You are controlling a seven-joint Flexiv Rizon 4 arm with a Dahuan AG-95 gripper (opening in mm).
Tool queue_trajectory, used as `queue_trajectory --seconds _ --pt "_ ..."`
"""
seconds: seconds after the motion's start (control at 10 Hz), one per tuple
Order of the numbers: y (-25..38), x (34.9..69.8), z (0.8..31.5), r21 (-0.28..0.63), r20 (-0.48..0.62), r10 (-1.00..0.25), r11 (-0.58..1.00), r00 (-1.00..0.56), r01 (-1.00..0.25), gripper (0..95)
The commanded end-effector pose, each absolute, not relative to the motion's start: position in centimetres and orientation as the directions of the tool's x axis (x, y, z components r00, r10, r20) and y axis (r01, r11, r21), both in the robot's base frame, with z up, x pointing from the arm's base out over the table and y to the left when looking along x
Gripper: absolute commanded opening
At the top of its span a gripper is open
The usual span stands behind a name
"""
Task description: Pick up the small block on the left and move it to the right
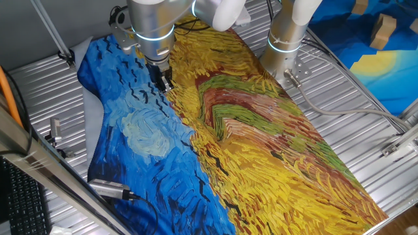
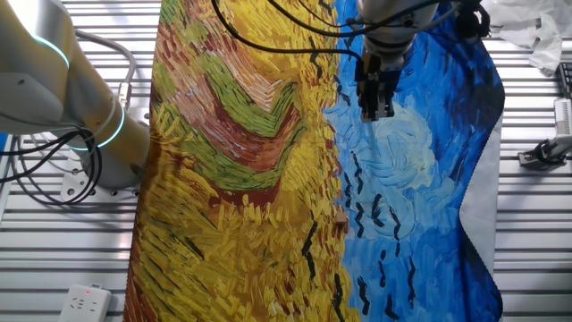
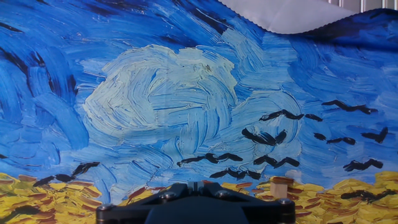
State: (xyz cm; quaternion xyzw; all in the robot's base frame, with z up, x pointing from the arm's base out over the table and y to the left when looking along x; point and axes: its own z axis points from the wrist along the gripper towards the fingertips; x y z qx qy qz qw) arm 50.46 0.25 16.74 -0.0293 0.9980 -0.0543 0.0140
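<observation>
A small tan wooden block [image 3: 281, 186] is seen low and right of centre in the hand view, upright on the painted cloth [image 3: 186, 106]. The gripper [image 2: 376, 112] hangs above; jaw state cannot be told.

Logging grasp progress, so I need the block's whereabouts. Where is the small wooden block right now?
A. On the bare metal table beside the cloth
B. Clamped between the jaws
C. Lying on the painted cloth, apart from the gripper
C: the hand view shows the small wooden block resting on the painted cloth where blue meets yellow, while the gripper carries nothing.
</observation>
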Motion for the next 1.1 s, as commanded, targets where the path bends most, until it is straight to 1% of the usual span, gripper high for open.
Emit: queue_trajectory --seconds 0.1,1.1 --pt "0.26 50.48 16.74 -0.109 -0.025 -0.055 0.993 -0.998 -0.052 0.0" --pt "0.26 50.48 16.74 -0.108 -0.027 -0.046 0.993 -0.999 -0.043 0.0"
